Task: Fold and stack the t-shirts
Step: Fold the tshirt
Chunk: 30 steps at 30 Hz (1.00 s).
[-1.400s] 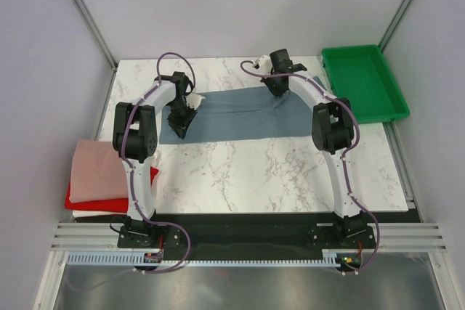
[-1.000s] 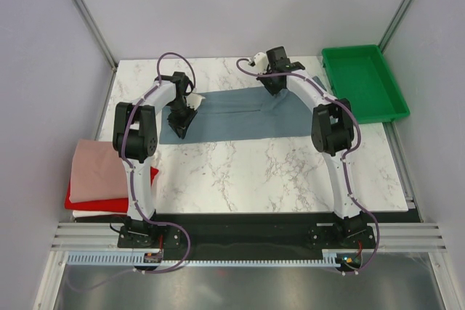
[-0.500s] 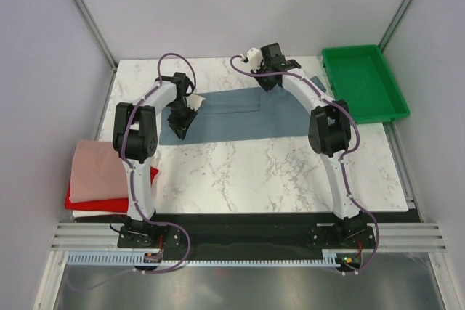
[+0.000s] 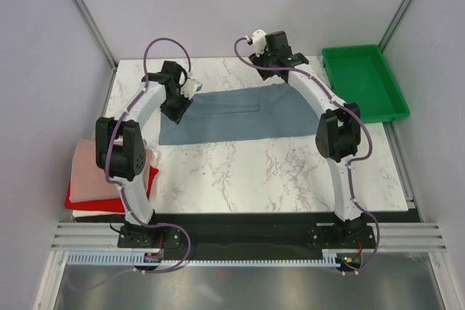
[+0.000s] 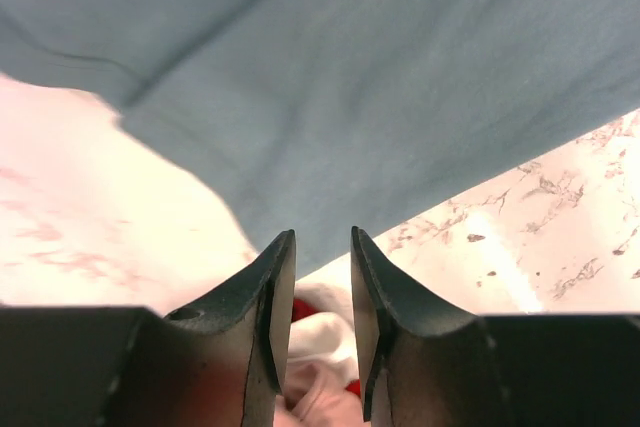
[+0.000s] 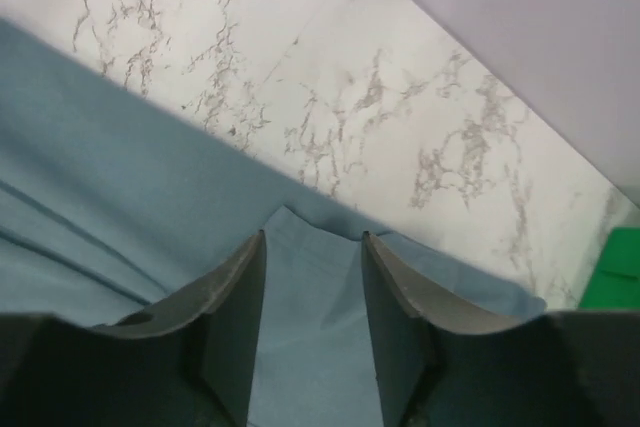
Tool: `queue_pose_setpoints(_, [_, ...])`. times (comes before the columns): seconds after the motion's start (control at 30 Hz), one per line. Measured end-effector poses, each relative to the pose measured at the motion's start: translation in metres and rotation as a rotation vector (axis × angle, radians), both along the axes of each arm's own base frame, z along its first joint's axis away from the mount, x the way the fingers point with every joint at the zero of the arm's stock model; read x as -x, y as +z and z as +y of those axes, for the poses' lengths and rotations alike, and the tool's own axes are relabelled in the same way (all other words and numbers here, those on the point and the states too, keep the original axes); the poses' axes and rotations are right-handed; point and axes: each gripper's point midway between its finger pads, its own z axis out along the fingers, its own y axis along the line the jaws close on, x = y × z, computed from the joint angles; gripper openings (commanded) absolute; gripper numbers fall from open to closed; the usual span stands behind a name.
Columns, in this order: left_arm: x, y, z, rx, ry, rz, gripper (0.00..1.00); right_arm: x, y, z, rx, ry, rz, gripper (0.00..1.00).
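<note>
Top view: both arms are lifted clear of the blue-grey t-shirt [image 4: 240, 115], which lies as a folded strip on the far part of the bench [image 4: 254, 172]. A second ago both pressed on it, so this fold is laid. The stack [image 4: 102, 168] waits at the left.

Left wrist: your left fingers [image 5: 270, 292] are slightly parted and empty.

Right wrist: your right fingers [image 6: 240, 297] are apart and empty, over the shirt's far edge.

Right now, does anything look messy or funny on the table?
Nothing is spilled or broken. The blue-grey t-shirt lies in a long band, but its far edge is uneven, with a small corner poking out. In the stack at the left, the red t-shirt sticks out from under the pink t-shirt.
</note>
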Motion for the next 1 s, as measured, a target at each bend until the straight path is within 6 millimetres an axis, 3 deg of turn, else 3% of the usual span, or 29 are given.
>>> queue_pose_setpoints(0.1, [-0.011,0.03,0.0,0.004,-0.054,-0.115,0.35,0.012,0.029,-0.018,-0.033,-0.035,-0.039,0.53])
queue_pose_setpoints(0.2, [-0.009,0.029,0.003,-0.017,-0.127,-0.137,0.36,0.025,0.039,-0.045,-0.043,-0.077,-0.034,0.53])
queue_pose_setpoints(0.27, [0.001,0.01,0.006,-0.038,-0.179,-0.098,0.36,0.034,0.027,-0.06,-0.041,-0.098,0.009,0.53])
queue_pose_setpoints(0.4, [0.025,-0.029,0.012,-0.068,-0.254,0.006,0.36,0.06,-0.027,-0.087,-0.001,-0.136,0.165,0.51])
queue_pose_setpoints(0.5, [0.023,-0.044,0.012,-0.078,-0.279,0.023,0.36,0.086,-0.062,-0.099,0.038,-0.146,0.282,0.5])
queue_pose_setpoints(0.63, [0.016,-0.054,0.013,-0.091,-0.281,0.024,0.35,0.105,-0.084,-0.105,0.067,-0.148,0.362,0.5])
queue_pose_setpoints(0.77, [0.016,-0.055,0.012,-0.108,-0.29,0.022,0.35,0.104,-0.095,-0.11,0.076,-0.16,0.381,0.48])
queue_pose_setpoints(0.93, [0.019,-0.055,0.009,-0.161,-0.33,0.014,0.34,0.098,-0.129,-0.118,0.109,-0.18,0.437,0.48])
queue_pose_setpoints(1.0, [0.022,-0.055,0.005,-0.18,-0.348,0.019,0.34,0.088,-0.122,-0.118,0.114,-0.185,0.412,0.47])
